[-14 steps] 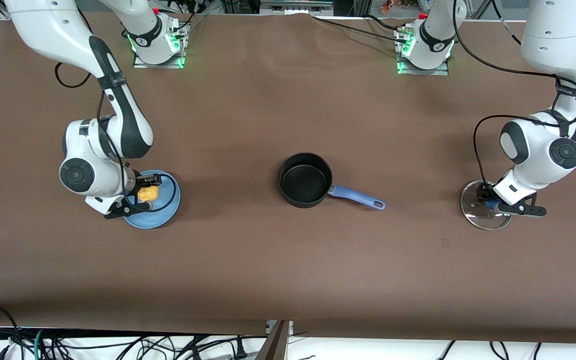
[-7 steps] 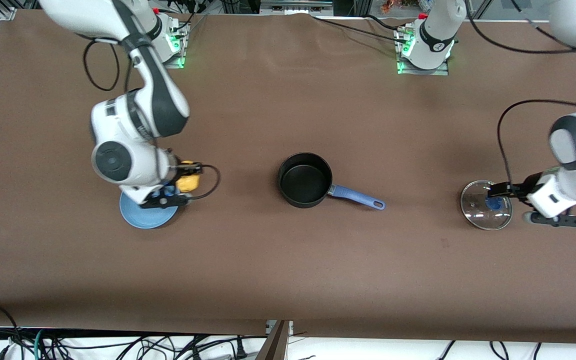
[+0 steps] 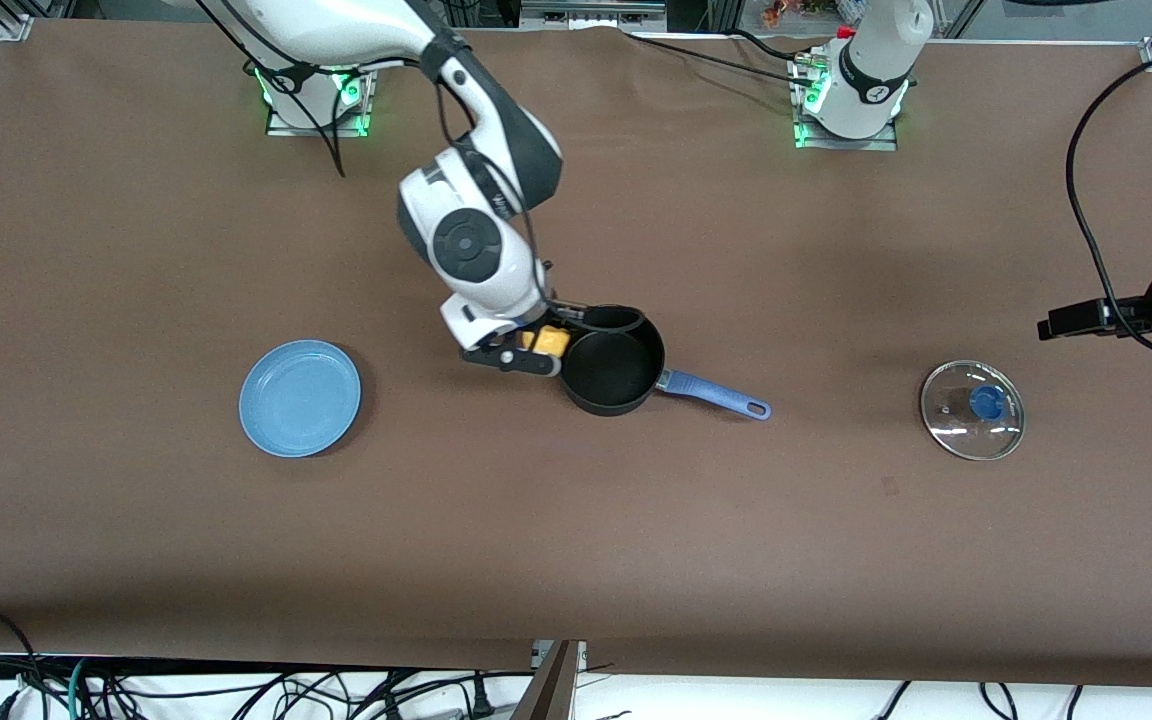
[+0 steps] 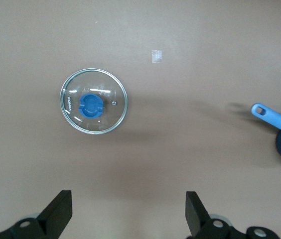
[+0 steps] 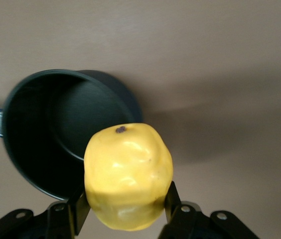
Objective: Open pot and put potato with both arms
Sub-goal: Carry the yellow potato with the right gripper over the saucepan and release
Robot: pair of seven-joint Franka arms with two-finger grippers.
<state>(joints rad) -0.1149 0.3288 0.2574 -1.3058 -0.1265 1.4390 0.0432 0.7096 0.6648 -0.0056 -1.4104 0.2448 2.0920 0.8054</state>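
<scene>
We see a brown table with a small black pot near its middle, uncovered, its blue handle pointing toward the left arm's end of the table. The right gripper hangs over the pot's rim on the side toward the right arm's end, its fingers clamped on a yellow potato. In the right wrist view the potato sits between the two fingers, above the edge of the dark pot.

A flat light-blue plate lies toward the right arm's end of the table, well apart from the pot. A glass lid with a blue knob lies flat on the table toward the left arm's end. The left gripper hangs in the air beside the lid; in the left wrist view its fingers stand spread wide, holding nothing, with the lid on the table below.
</scene>
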